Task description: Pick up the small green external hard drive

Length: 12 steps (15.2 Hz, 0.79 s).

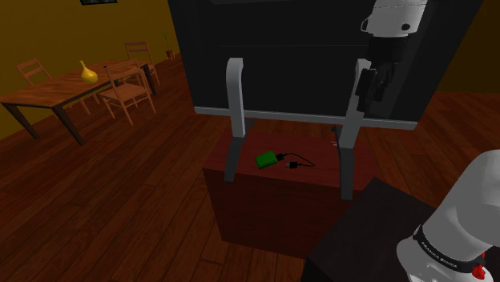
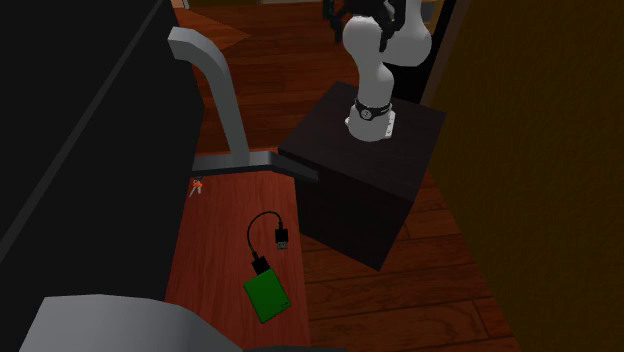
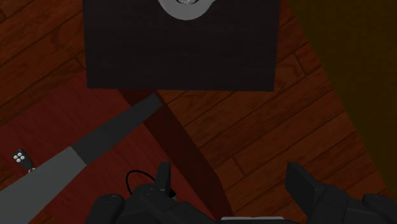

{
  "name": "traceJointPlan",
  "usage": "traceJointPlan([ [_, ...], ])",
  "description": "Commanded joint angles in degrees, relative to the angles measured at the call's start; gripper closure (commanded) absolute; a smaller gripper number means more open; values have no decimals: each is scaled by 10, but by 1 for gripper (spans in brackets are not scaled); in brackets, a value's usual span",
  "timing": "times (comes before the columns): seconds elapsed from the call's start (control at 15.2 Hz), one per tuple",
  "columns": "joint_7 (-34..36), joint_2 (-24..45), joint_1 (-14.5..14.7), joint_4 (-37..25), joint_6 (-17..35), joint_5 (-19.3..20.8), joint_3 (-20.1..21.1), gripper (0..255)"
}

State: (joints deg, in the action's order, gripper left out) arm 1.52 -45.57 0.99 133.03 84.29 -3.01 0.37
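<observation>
— Where is the drive?
— The small flat green external hard drive (image 1: 267, 159) lies on the dark reddish-brown counter (image 1: 240, 200). It is between the two grey bent legs (image 1: 235, 112) of a large black screen (image 1: 304, 48). In the second exterior view it sits near the counter's edge on the stand's side.
— Anything attached?
— A thin black cable (image 1: 298, 163) is plugged into one end. It loops over the counter top and ends in a loose plug. A tiny object (image 2: 197, 187) lies by the foot of one leg, too small to name.
— And the tool?
— The all-black two-finger tool (image 1: 367, 96) hangs high in front of the screen, over the leg at the shoulder view's right. It is well apart from the drive. In the wrist view its two fingers (image 3: 164, 179) stand wide apart, with brown wooden floor (image 3: 267, 140) and the counter's edge between them. Open, nothing in its grip.
— The arm?
— The white arm with dark joints (image 2: 375, 60) rises from the dark box stand (image 2: 360, 170), just beside the counter.
— Rest of the room?
— A brown wooden dining table (image 1: 48, 96) with wooden chairs (image 1: 128, 92) stands well off at the shoulder view's left. A yellow vase (image 1: 88, 72) stands on it.
</observation>
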Motion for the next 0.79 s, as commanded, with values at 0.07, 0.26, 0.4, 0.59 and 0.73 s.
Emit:
traceJointPlan([
  [0.07,-12,11,1,8,18,6,-4,0],
  [0.26,-46,47,3,29,71,22,-16,0],
  [0.4,-68,75,5,39,107,32,-24,0],
  [0.59,-99,123,7,48,160,46,-34,0],
  [0.73,-119,158,8,50,195,54,-41,0],
])
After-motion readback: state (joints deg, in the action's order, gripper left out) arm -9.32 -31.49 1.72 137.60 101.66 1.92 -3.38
